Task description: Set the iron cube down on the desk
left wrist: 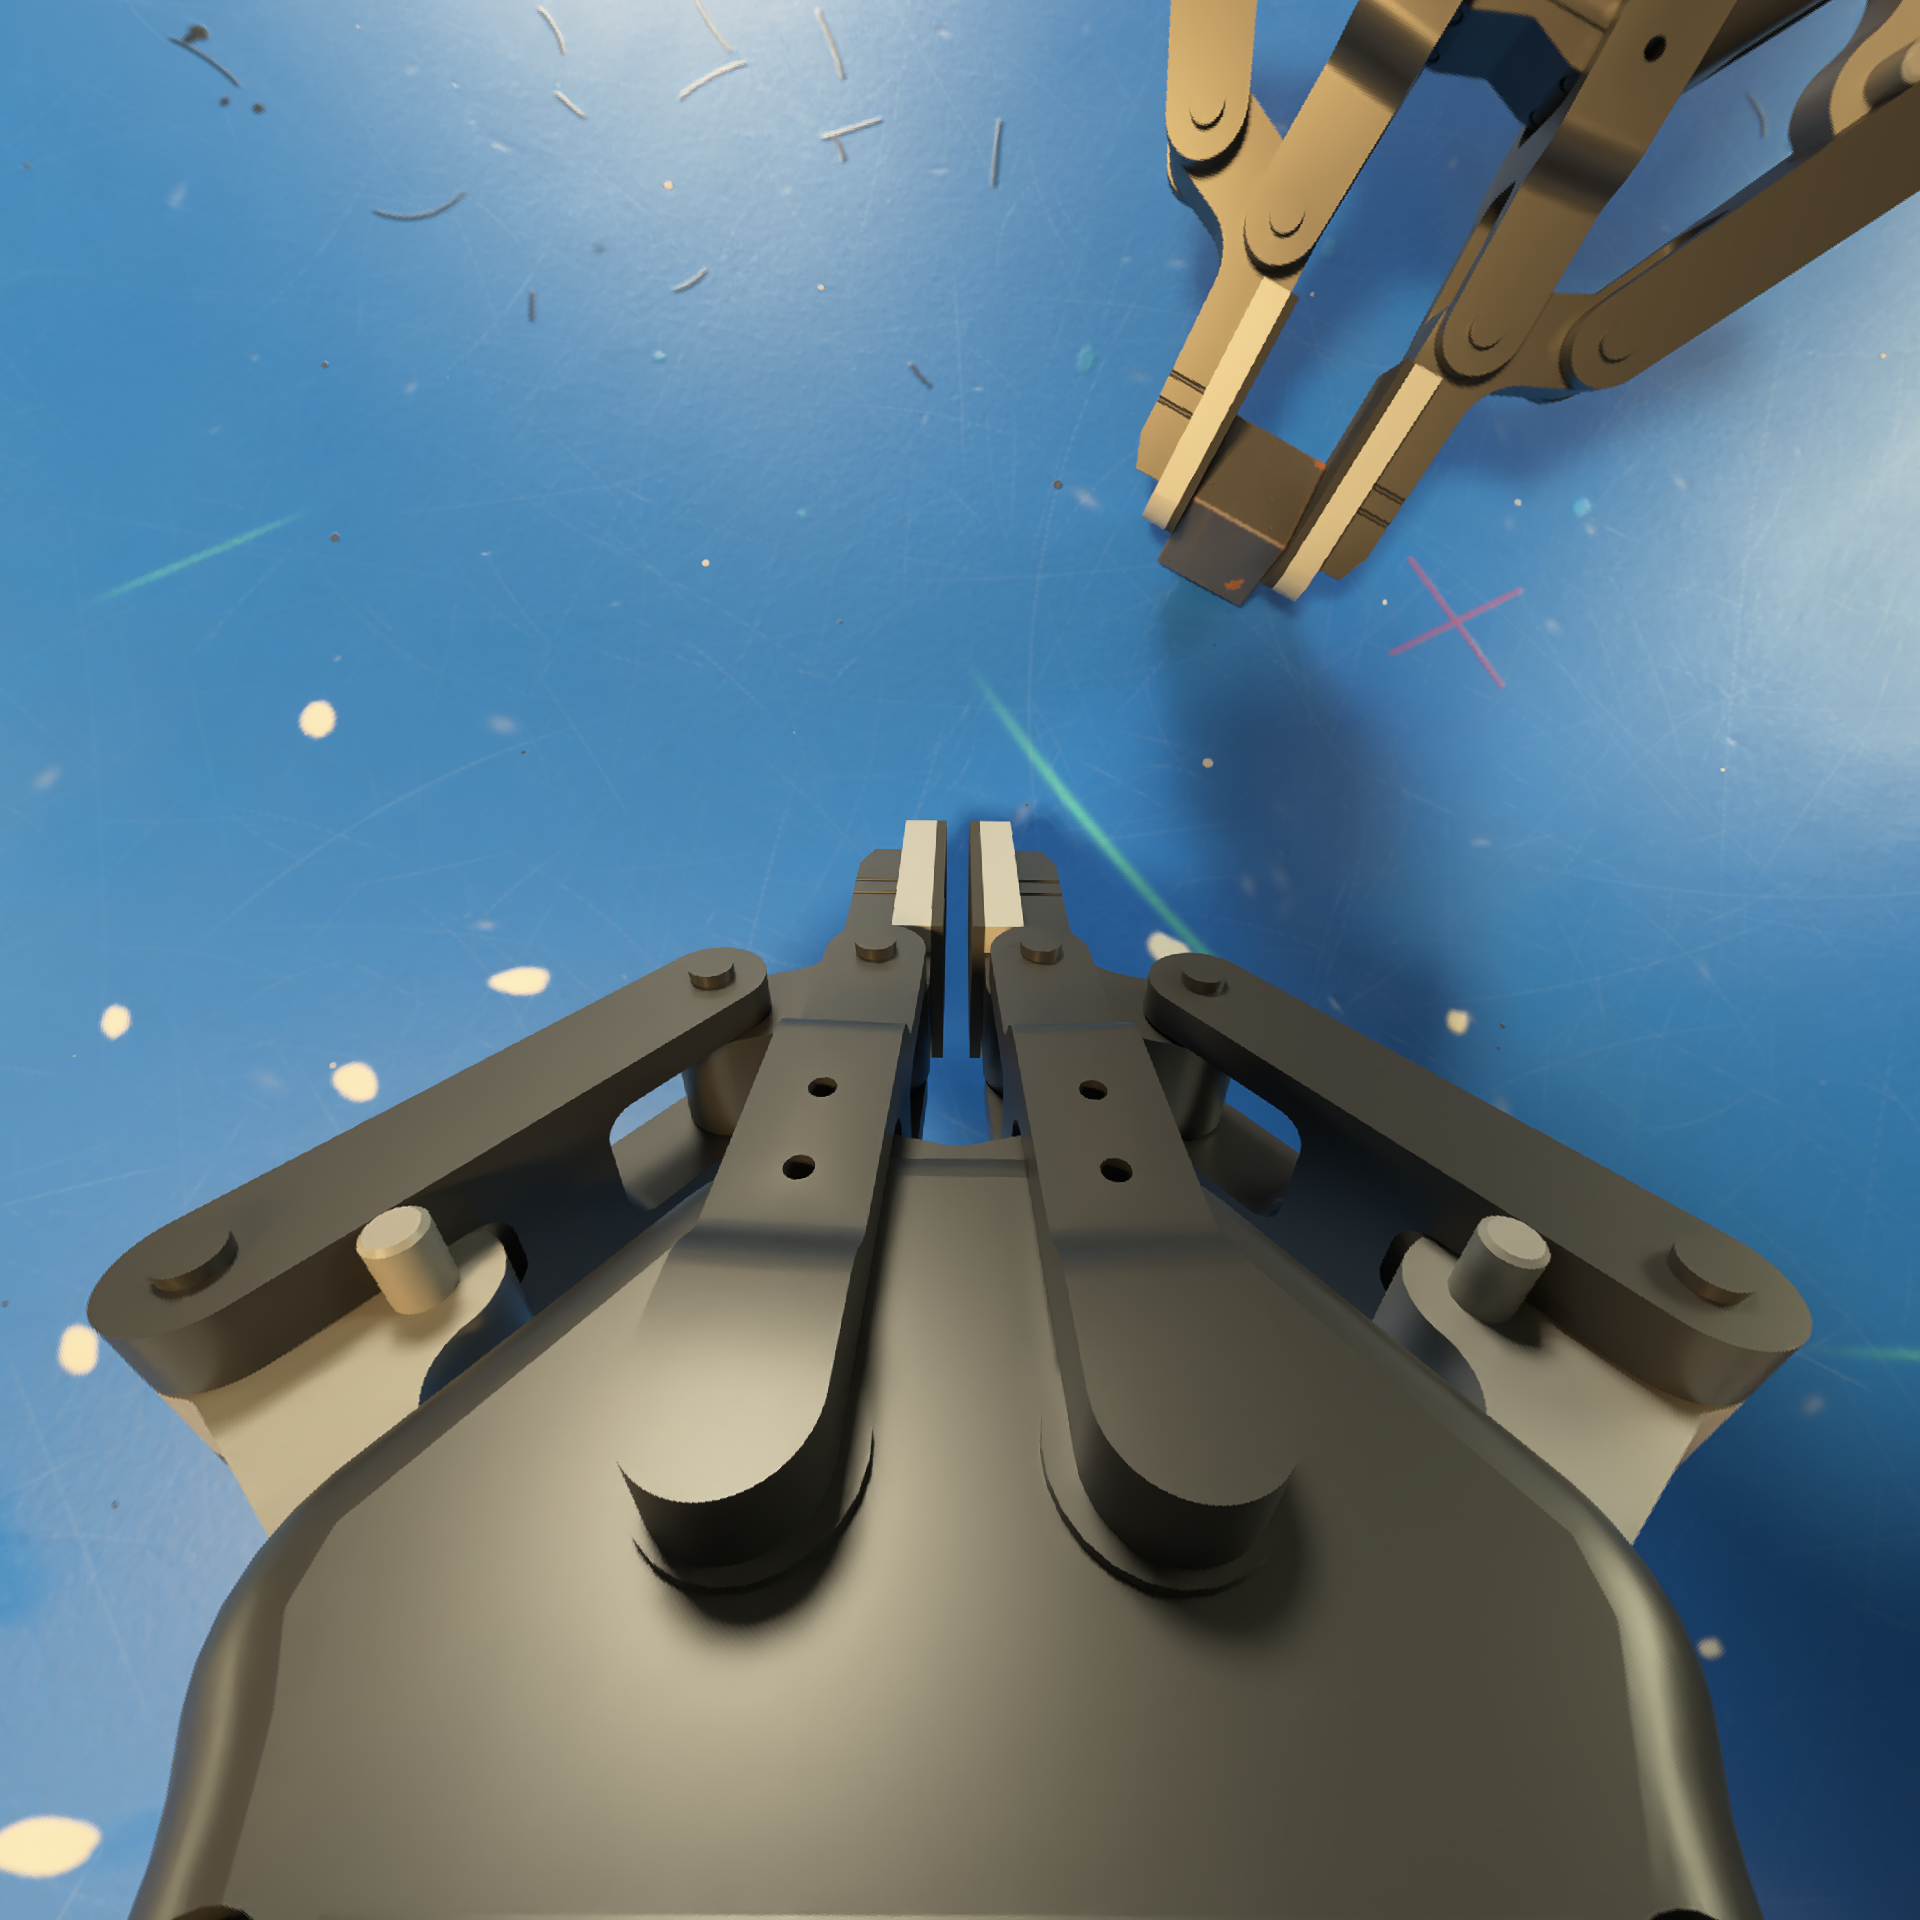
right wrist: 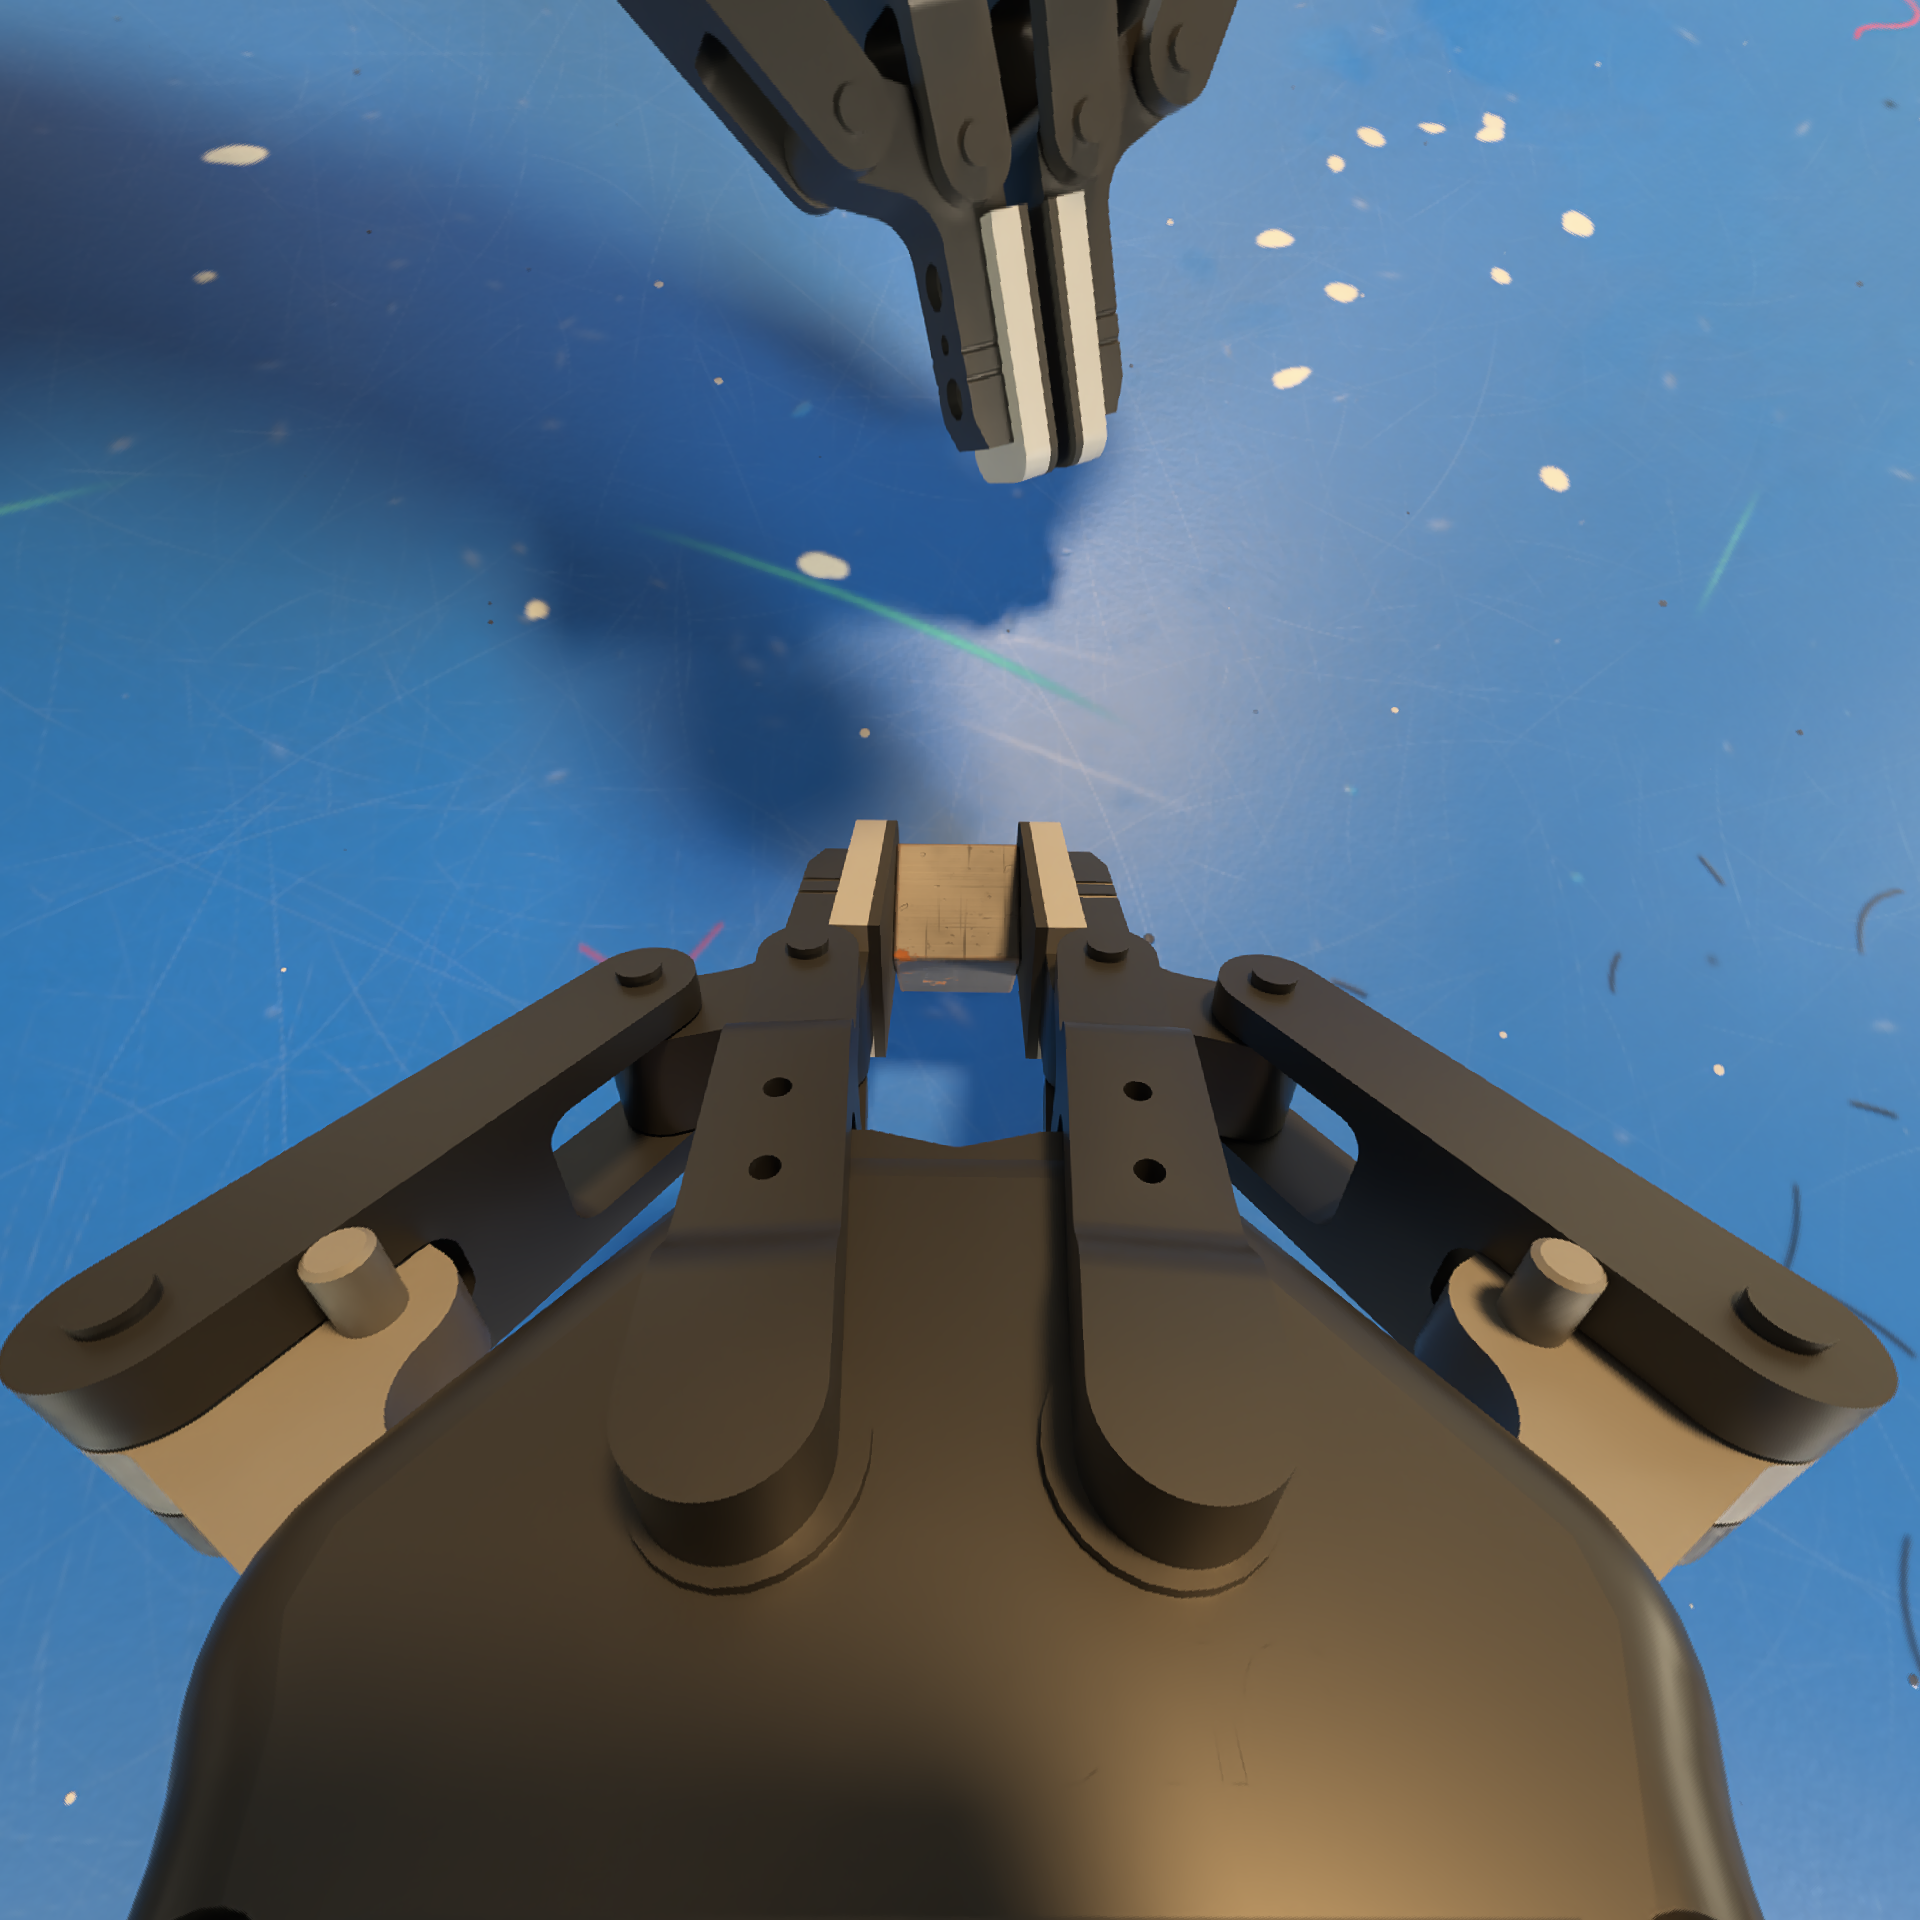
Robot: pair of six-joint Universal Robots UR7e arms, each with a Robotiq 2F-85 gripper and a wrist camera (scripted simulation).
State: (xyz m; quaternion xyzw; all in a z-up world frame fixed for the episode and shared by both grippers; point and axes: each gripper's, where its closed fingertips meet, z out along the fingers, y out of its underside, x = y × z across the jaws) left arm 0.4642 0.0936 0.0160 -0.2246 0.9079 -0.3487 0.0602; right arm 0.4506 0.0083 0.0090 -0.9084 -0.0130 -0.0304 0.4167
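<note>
two grippers hang over the scratched, paint-flecked blue desk (left wrist: 520,623). right gripper (right wrist: 956,914) clamps the iron cube (right wrist: 954,902) between its pads, held just above the desk surface near a pink cross mark (left wrist: 1455,621). left gripper (left wrist: 958,873) has its pads nearly together, holding nothing.

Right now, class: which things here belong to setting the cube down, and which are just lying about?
Belongs to the job:
- iron cube
- right gripper, shut on it
- blue desk

Just about:
- left gripper, shut and empty
- pink cross mark
- pale paint flecks
</note>
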